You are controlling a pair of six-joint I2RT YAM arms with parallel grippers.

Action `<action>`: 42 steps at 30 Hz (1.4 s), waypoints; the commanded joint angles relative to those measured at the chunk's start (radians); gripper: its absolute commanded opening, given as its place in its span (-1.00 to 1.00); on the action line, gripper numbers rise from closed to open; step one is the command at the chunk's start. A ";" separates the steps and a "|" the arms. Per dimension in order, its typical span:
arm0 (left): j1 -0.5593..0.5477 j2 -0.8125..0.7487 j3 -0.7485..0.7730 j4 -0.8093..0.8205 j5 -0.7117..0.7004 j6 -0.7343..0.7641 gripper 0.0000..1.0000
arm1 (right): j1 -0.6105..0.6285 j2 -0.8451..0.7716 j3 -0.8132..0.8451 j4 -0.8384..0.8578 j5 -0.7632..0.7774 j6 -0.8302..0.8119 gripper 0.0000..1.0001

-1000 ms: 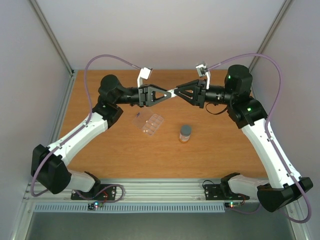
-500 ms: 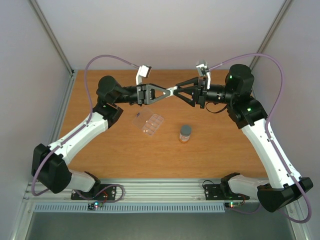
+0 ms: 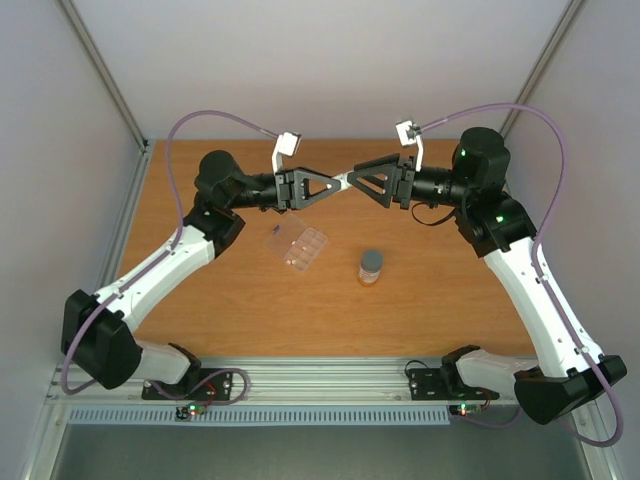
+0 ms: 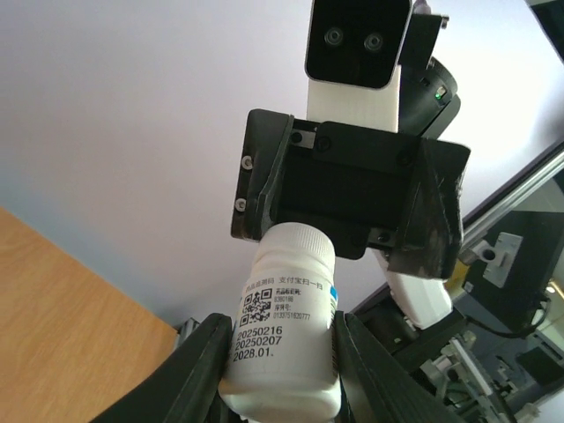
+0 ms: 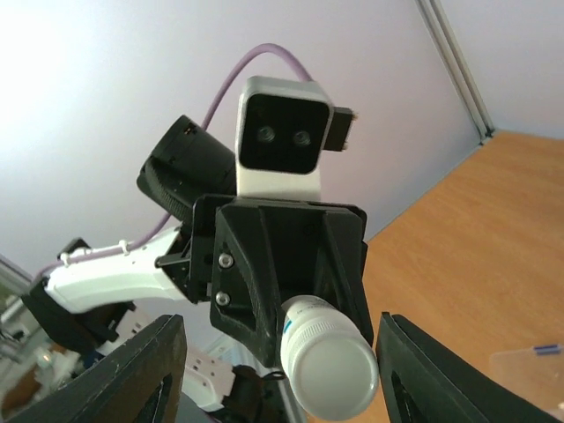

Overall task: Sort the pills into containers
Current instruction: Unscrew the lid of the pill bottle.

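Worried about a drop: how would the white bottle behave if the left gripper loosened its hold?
The white bottle looks like smooth, rigid plastic, so it would probably slip rather than squash between the fingers of the left gripper. Being round, it would likely roll once on the table. Its weight cannot be judged; the contents are hidden.

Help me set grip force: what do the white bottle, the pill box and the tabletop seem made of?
White bottle: opaque plastic by its look, smooth with a soft sheen, printed label. Pill box: clear, hard-looking plastic; the table shows through it. Tabletop: wood or wood-look laminate, orange-brown with faint grain, matte; which one I cannot tell.
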 commanded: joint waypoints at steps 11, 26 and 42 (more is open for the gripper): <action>-0.041 -0.081 0.070 -0.341 -0.169 0.439 -0.99 | -0.006 0.029 -0.018 -0.055 0.058 0.303 0.07; -0.054 -0.071 0.088 -0.394 -0.221 0.532 -0.99 | -0.006 0.026 -0.058 -0.065 0.028 0.316 -0.53; -0.034 0.005 0.040 -0.032 -0.060 0.130 -0.99 | -0.006 -0.034 -0.061 0.018 -0.113 -0.096 -0.77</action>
